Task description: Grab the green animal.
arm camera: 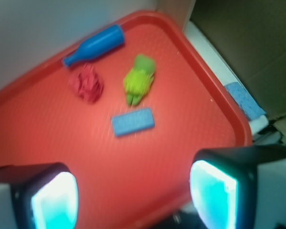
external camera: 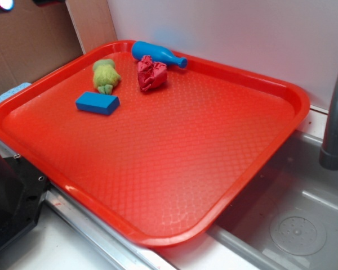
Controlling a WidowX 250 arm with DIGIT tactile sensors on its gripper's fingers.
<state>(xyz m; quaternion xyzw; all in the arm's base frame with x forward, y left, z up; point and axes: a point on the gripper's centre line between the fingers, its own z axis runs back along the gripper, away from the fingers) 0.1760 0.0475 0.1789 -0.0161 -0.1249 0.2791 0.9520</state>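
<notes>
The green animal [external camera: 105, 75] [arm camera: 139, 79] is a small fuzzy yellow-green plush lying on the red tray [external camera: 174, 169] [arm camera: 47, 138] near its far left corner. My gripper [arm camera: 133, 200] is open, its two cyan-lit pads wide apart at the bottom of the wrist view with only bare tray between them. It hangs well short of the animal, with the blue block [arm camera: 133, 122] [external camera: 97, 103] lying between. The gripper just shows at the top left corner of the exterior view.
A red wrinkly cloth lump [external camera: 151, 73] [arm camera: 86, 84] and a blue bottle [external camera: 156, 54] [arm camera: 95, 44] lie by the tray's back rim. A grey faucet [external camera: 337, 118] and sink basin [external camera: 293, 219] stand right of the tray. A white wall runs behind.
</notes>
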